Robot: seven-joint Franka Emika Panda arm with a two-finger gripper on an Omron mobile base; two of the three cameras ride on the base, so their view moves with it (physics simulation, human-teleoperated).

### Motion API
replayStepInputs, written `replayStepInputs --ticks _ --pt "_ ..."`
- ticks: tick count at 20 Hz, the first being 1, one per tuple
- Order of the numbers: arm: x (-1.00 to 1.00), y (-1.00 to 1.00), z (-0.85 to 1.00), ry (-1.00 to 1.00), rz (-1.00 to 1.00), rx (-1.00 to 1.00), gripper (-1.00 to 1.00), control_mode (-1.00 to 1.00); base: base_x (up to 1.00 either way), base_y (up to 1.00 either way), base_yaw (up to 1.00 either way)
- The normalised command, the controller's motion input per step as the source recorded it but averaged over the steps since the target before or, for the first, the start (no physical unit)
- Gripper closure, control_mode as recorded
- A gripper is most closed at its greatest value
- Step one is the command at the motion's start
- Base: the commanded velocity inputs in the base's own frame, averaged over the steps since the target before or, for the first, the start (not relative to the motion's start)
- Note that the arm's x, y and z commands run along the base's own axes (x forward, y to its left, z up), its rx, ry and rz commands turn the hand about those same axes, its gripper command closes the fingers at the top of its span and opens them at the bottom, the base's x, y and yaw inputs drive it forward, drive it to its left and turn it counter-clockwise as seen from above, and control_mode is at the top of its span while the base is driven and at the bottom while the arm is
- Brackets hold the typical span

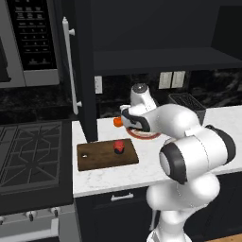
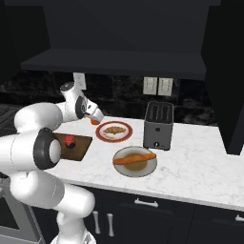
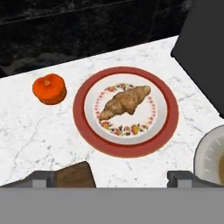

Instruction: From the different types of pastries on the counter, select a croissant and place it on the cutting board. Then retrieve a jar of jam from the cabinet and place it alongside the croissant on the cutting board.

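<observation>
The tan-golden croissant (image 3: 124, 102) (image 2: 113, 130) lies on a red-rimmed patterned plate (image 3: 81, 105) (image 2: 98, 132) on the white marble counter (image 2: 190, 167). My gripper (image 3: 113, 179) (image 2: 96, 116) hovers above and just short of it, open, its fingertips (image 3: 41, 179) wide apart with nothing between them. The dark wooden cutting board (image 1: 101, 158) (image 2: 81, 147) lies to the left, its corner (image 3: 76, 175) near my left fingertip. A small jar of jam (image 1: 118, 146) (image 2: 70, 141), red above and dark below, stands on the board. The long orange stick pastry (image 2: 135, 158) rests on a second plate (image 2: 143, 170).
A round orange-red object (image 3: 49, 89) (image 1: 116, 122) sits on the counter left of the croissant's plate. A dark toaster (image 2: 158, 125) (image 1: 186, 105) stands to the right. The dark cabinet door with its white handle (image 1: 71, 66) hangs open above the board; a stove (image 1: 30, 156) is at far left.
</observation>
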Motion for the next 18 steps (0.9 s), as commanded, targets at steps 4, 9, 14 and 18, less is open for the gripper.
replayStepInputs --ticks 4,9,14,18 --pt "0.93 -0.36 0.00 0.40 -0.17 0.10 -1.00 -1.00 0.00 0.00 0.00" --pt "0.51 -0.40 -0.18 0.21 -0.17 0.07 -1.00 -1.00 0.00 0.00 0.00" --pt "0.23 -0.15 -0.10 0.05 -0.10 0.03 -1.00 -1.00 0.00 0.00 0.00" --pt "-0.01 0.00 -0.08 0.00 0.00 0.00 -1.00 -1.00 0.00 0.00 0.00"
